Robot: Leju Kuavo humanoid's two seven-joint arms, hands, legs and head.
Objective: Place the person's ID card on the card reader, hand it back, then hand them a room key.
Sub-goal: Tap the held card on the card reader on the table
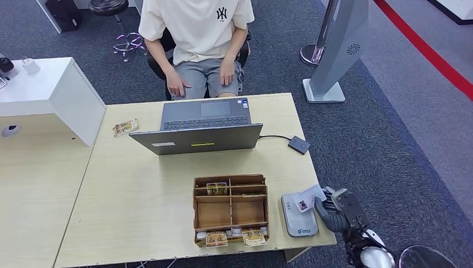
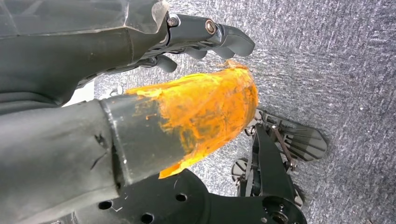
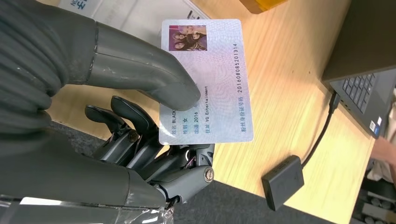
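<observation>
My right hand (image 1: 336,212) is at the table's front right corner and pinches the white ID card (image 1: 310,197) between thumb and fingers. The card overlaps the far right corner of the grey card reader (image 1: 298,219); I cannot tell whether it touches it. Up close, the thumb of my right hand (image 3: 135,70) presses on the ID card (image 3: 208,79), photo end away from the palm. Room key cards (image 1: 216,188) sit in a wooden organiser (image 1: 231,211). My left hand (image 2: 187,107) hangs over grey carpet, holding nothing, thumb apart from the fingers.
A person (image 1: 198,39) sits behind the table, hands on their thighs. An open laptop (image 1: 203,127) stands mid-table, its cable running to a small black box (image 1: 299,144). Another card (image 1: 125,127) lies at the far left. A grey pillar base (image 1: 323,92) stands beyond the right corner.
</observation>
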